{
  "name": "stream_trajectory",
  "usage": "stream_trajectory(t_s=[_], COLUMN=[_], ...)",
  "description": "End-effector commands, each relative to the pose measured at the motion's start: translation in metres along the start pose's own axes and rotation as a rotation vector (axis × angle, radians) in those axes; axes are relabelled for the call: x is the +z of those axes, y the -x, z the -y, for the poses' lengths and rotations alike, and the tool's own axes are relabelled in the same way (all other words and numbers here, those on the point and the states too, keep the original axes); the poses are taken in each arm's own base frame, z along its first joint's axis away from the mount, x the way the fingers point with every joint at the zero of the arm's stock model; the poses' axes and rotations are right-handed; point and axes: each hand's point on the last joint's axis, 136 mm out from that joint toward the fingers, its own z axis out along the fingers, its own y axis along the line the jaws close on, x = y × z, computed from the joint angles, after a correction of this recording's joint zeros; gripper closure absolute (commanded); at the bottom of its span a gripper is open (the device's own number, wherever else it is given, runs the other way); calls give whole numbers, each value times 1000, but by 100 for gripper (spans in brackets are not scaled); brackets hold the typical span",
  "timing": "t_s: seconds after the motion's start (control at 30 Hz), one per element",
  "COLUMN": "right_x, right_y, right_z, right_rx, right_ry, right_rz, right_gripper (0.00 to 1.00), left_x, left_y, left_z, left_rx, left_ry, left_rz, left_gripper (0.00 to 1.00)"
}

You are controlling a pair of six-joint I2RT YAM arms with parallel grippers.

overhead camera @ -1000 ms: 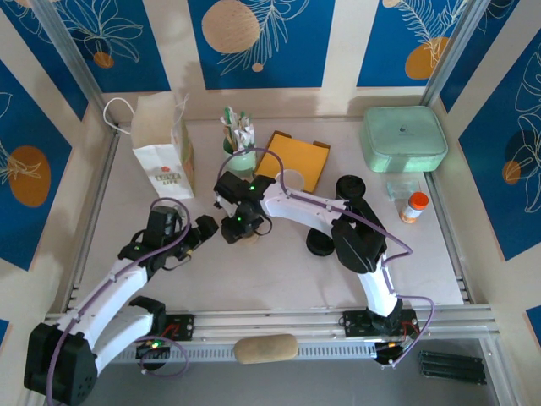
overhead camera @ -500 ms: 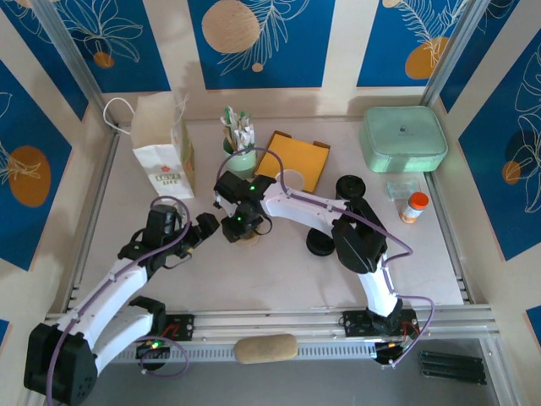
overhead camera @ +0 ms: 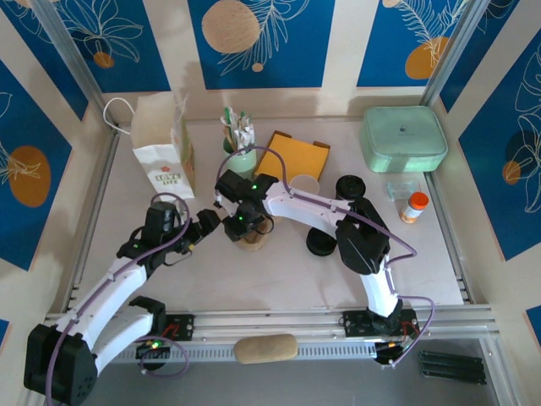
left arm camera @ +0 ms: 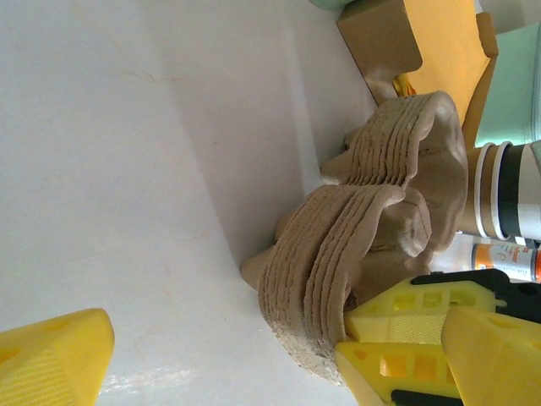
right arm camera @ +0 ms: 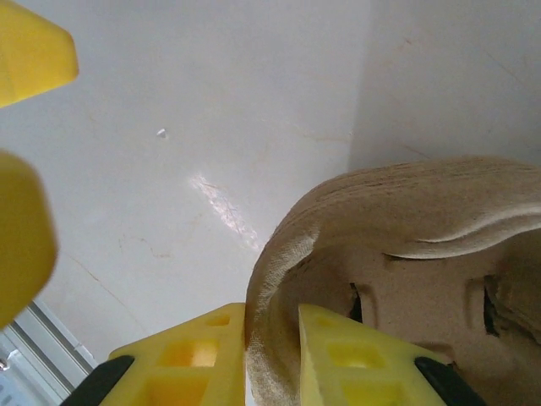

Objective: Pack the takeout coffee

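Where a second ago its fingers stood wider, the right hand (right arm camera: 272,334) now pinches the rim of the stacked moulded-pulp cup carriers (overhead camera: 251,240) at mid tabletop (overhead camera: 254,283). The left hand (overhead camera: 207,225), fingers wide apart, has edged up just beside them. The kraft paper cup (overhead camera: 303,183) stands uncovered behind, beside a yellow cardboard box (overhead camera: 296,159). Bare tabletop runs to the near edge.
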Motion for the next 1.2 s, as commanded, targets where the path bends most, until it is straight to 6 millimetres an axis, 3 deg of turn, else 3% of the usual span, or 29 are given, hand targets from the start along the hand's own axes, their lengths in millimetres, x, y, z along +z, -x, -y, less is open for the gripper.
stream_trajectory(t_s=[0.0, 0.37, 0.63, 0.93, 1.17], right_x=[-23, -27, -29, -31, -32], right_y=[2, 11, 14, 14, 13], right_z=[-14, -28, -29, -35, -31], right_rx=[-46, -100, -109, -106, -83], right_ry=[60, 111, 119, 191, 216], right_rz=[44, 74, 97, 126, 137], right_gripper=[80, 80, 80, 80, 80], left_x=[-5, -6, -5, 3, 10], left_y=[5, 5, 11, 18, 14], left_z=[20, 21, 43, 64, 57], left_rx=[18, 13, -85, -213, -253], left_ry=[-60, -63, -186, -336, -341], left_rz=[3, 6, 16, 9, -3], left_gripper=[0, 1, 0, 20, 32])
